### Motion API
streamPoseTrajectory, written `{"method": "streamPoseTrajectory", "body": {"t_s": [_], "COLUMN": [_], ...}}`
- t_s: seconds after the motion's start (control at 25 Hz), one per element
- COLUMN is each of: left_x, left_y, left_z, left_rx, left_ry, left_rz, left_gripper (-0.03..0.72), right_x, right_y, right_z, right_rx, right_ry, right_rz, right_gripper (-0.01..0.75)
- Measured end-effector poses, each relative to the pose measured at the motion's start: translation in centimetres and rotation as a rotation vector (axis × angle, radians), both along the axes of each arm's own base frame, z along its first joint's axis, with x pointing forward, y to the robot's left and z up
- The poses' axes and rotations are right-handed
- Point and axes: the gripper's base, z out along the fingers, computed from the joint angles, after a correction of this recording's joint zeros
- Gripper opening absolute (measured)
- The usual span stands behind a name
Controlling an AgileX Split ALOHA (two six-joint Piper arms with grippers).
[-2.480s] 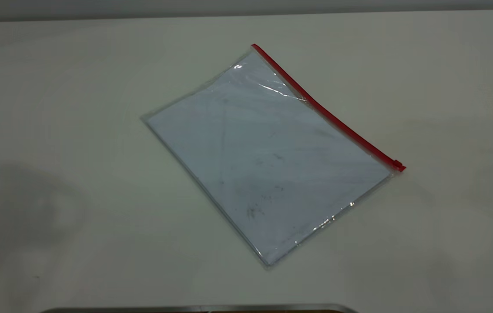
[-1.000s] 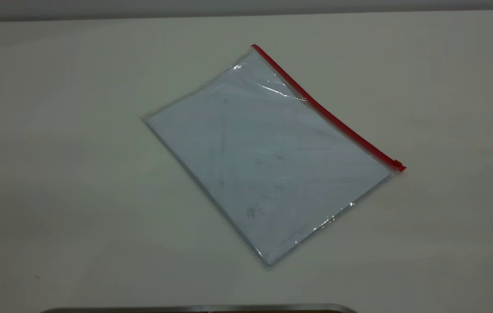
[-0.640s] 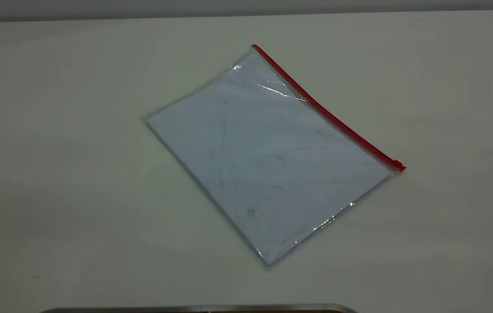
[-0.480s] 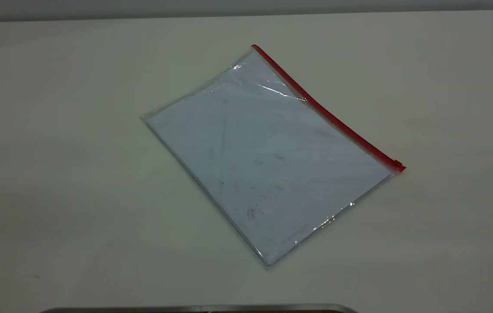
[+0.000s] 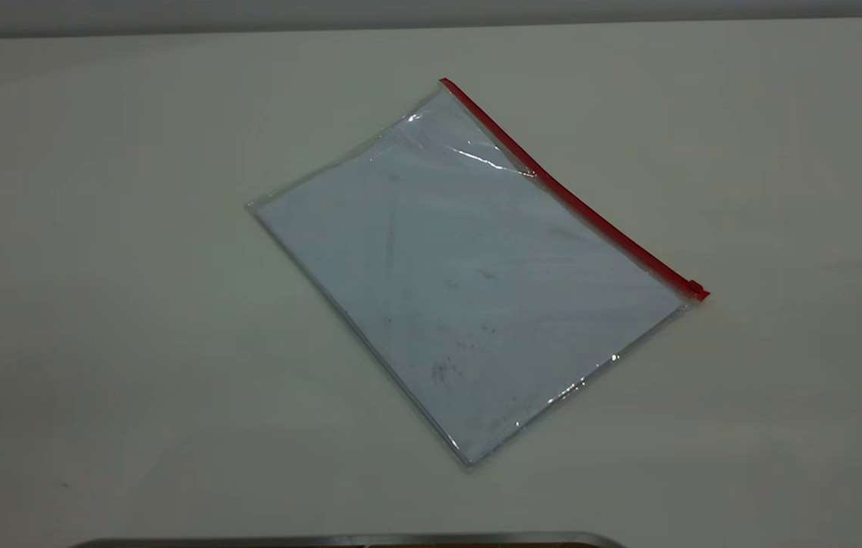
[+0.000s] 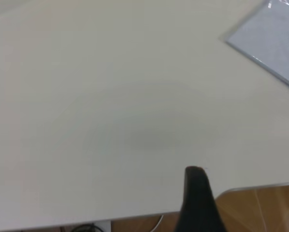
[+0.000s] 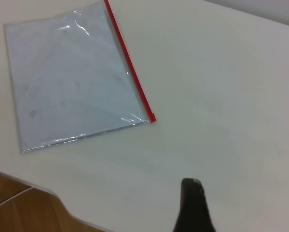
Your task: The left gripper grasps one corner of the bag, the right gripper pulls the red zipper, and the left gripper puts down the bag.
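The bag [image 5: 469,281] lies flat on the white table, turned diagonally. The red zipper [image 5: 567,194] runs along its far right long edge, with the slider tab [image 5: 695,289] at the near right end. Neither gripper shows in the exterior view. In the left wrist view the left gripper [image 6: 196,193] is a black tip over the table's edge, far from the bag's corner [image 6: 275,38]. In the right wrist view the right gripper [image 7: 192,203] hovers over bare table, well short of the bag [image 7: 71,82], the zipper [image 7: 129,67] and the slider [image 7: 153,117].
A metal rim [image 5: 347,540] runs along the near edge in the exterior view. The table's edge with wooden floor beyond it shows in the left wrist view [image 6: 260,203] and the right wrist view [image 7: 28,208].
A dark shadow on the table's left side 2.5 s ago is gone. The bag and zipper have not moved.
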Motion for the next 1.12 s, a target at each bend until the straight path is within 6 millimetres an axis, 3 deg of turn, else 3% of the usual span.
{"method": "streamPoseTrajectory", "body": {"t_s": [0.84,1.12], "left_x": [-0.01,-0.01], "left_y": [0.08,0.07], "left_z": [-0.02,-0.02], "left_rx": [-0.015,-0.016], "left_ry": [0.004,0.004], "left_rz": [0.037,0.038], "left_gripper": [0.587,0.587], "right_x": [0.0,0.17], "right_y": [0.0,0.18], "right_z": [0.0,0.0], "right_rx": [0.0,0.001], "right_ry": [0.0,0.0], "right_rz": [-0.002,-0.177], "right_gripper": [0.576,0.576]}}
